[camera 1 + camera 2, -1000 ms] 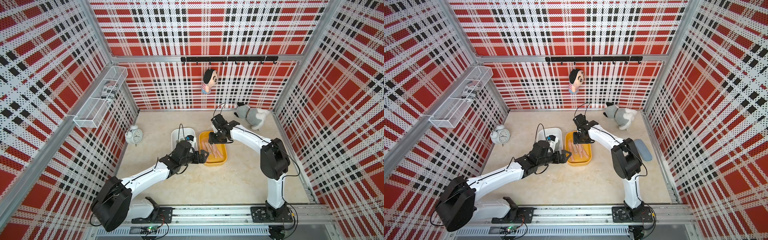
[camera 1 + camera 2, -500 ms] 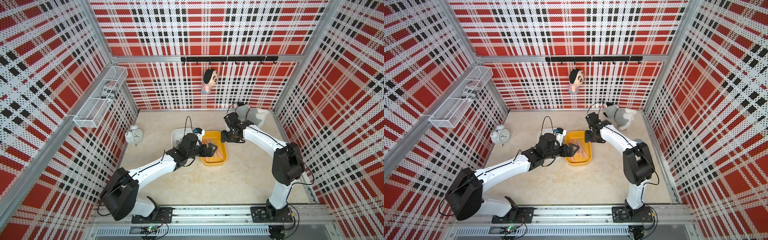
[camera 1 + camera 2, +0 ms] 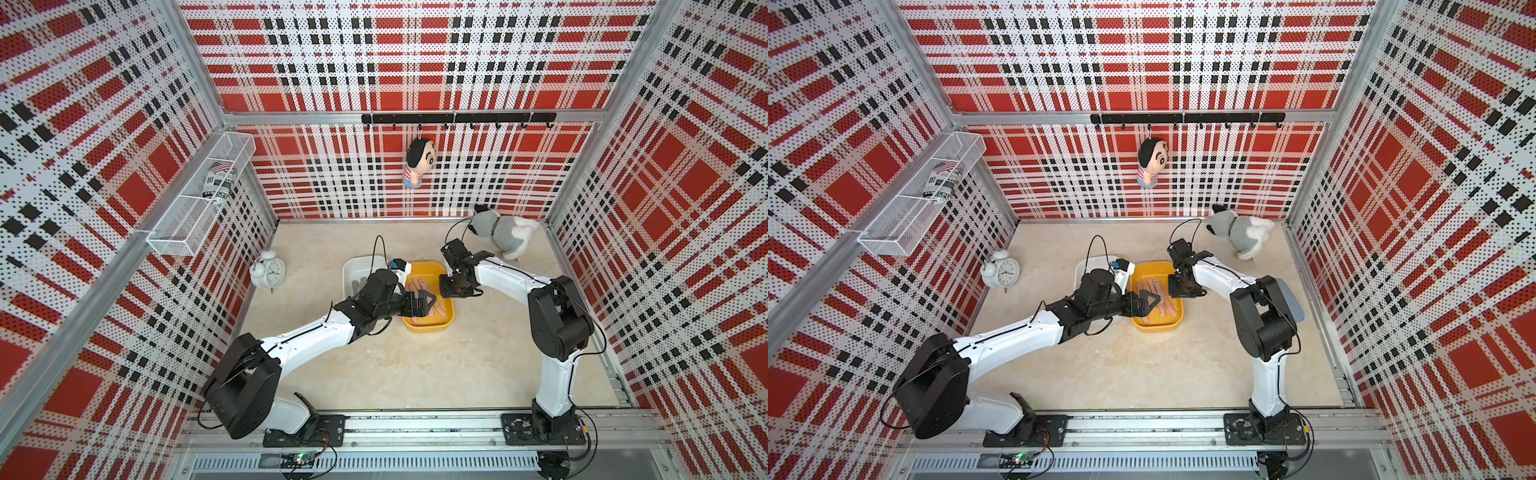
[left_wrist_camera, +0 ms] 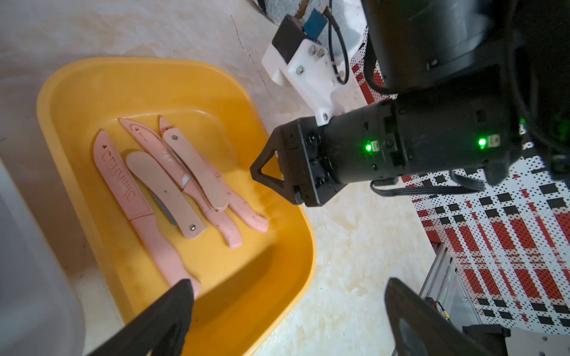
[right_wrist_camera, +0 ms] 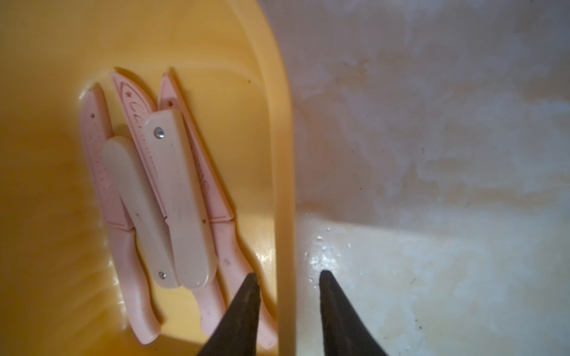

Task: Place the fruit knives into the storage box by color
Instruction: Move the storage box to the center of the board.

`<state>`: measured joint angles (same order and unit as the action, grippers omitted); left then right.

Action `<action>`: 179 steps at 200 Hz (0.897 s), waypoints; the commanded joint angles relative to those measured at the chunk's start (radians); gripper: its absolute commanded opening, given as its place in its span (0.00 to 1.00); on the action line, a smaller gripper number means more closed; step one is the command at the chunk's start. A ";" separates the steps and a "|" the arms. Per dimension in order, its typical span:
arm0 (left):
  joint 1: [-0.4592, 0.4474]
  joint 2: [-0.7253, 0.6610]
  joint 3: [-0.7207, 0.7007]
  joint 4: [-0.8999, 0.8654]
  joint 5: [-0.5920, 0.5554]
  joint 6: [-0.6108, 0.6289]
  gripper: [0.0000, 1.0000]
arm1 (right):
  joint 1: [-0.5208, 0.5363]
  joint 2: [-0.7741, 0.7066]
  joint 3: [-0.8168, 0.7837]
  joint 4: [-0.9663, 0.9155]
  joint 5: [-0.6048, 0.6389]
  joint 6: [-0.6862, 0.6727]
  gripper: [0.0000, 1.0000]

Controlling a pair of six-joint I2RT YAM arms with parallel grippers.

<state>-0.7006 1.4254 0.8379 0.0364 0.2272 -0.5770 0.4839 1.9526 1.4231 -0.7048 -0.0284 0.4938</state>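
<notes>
Plaid pegboard walls in red, white and black close in a pale desk (image 3: 415, 374). Near its middle I have two trays side by side: a yellow tray (image 3: 428, 329) (image 3: 1156, 329) (image 4: 154, 64) and, on the left arm's side, a white tray (image 3: 351, 270) (image 3: 1082, 268). The left arm covers much of the white one, and I cannot make out what lies in it.

All the knives (image 4: 172, 185) (image 5: 160, 200) I can see are pink and lie flat in the yellow tray, bunched lengthwise. Three are salmon with sheaths on. Two paler folded ones rest among and partly over them.

My left fingers (image 4: 172, 308) are spread wide with nothing between them, over the yellow tray's near end. In the left wrist view one tip overlaps the handle end of the outermost knife; I cannot tell whether it touches.

My right fingers (image 5: 243, 308) (image 4: 268, 181) straddle the yellow tray's rim on the right arm's side. One tip is inside, by the knife handles, and the other is outside, over bare desk. I see a gap on each side of the rim, so they are apart and not clamped on it.

Elsewhere a clock (image 3: 268, 272) stands near the left wall and a plush dog (image 3: 505, 235) sits at the back right. A doll (image 3: 417, 164) hangs from the hook rail (image 3: 457, 118), and a wire basket (image 3: 199, 208) on the left wall holds a can (image 3: 218, 183).
</notes>
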 commanded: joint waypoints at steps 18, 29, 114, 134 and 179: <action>0.020 -0.037 -0.023 0.017 -0.011 -0.001 0.98 | -0.003 0.004 -0.006 0.007 0.018 -0.002 0.22; 0.023 -0.042 -0.023 0.016 -0.015 0.001 0.98 | -0.009 -0.003 -0.017 0.005 0.022 -0.003 0.19; 0.045 -0.066 -0.034 0.000 -0.025 0.004 0.98 | -0.118 -0.120 -0.143 0.009 0.041 -0.054 0.09; 0.047 -0.069 -0.034 -0.002 -0.027 0.004 0.98 | -0.152 -0.149 -0.167 0.013 0.042 -0.077 0.09; 0.056 -0.073 -0.029 -0.016 -0.041 0.005 0.98 | -0.186 -0.155 -0.171 0.001 0.034 -0.112 0.11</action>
<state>-0.6559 1.3808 0.8177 0.0326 0.2047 -0.5781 0.3065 1.8332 1.2541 -0.7013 -0.0010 0.4107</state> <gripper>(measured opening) 0.983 0.098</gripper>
